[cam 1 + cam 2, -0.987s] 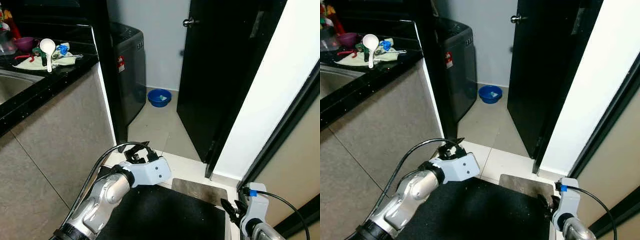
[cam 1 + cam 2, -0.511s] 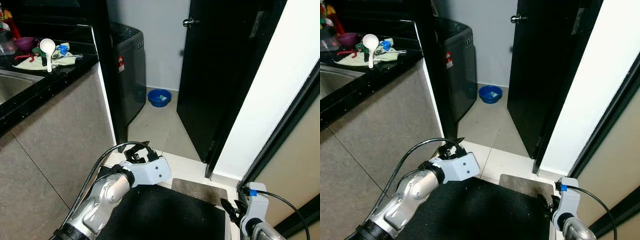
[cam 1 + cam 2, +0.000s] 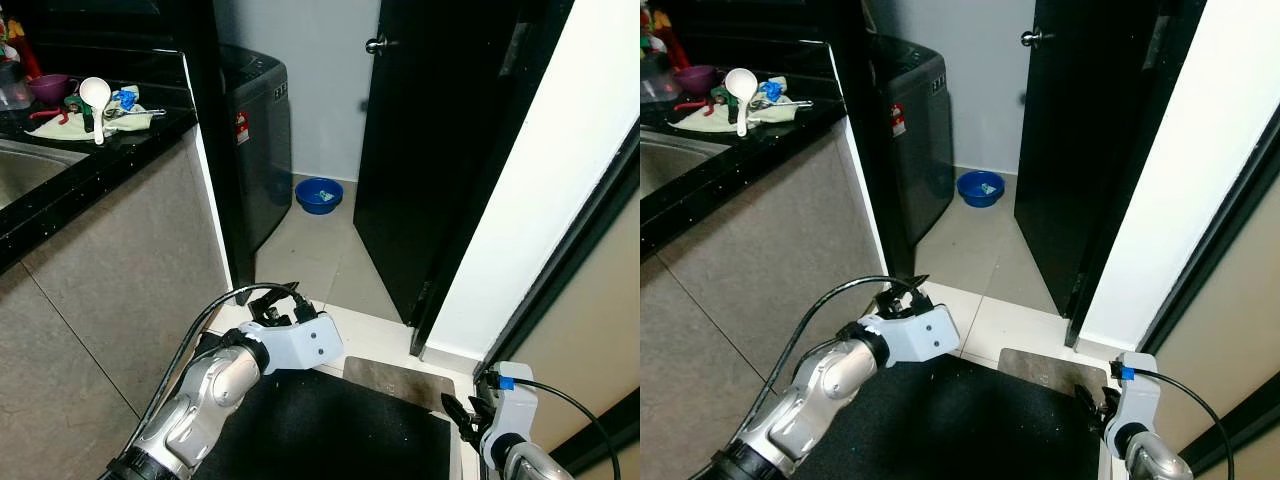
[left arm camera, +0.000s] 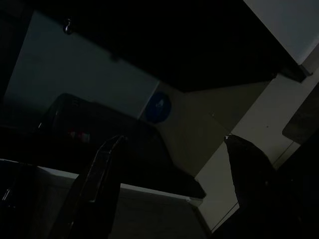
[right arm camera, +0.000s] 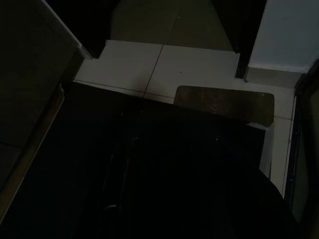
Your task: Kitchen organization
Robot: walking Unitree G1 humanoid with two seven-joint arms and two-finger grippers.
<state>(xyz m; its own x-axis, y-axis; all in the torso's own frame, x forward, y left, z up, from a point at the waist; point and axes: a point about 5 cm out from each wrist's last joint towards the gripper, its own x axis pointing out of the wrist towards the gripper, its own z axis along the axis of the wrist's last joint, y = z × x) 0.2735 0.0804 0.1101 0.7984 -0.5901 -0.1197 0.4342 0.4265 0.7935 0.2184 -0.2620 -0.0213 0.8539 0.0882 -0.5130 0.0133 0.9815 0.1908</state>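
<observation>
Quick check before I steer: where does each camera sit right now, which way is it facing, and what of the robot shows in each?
Left eye view: on the head, looking forward and down past the black counter to the blue basin by the dark door; left arm and left gripper in front.
Right eye view: same scene, slightly shifted; right gripper low at the corner.
Left wrist view: dim, along its open fingers toward the basin, shared with the eyes.
Right wrist view: dark, down at the black mat and pale tiles.
</observation>
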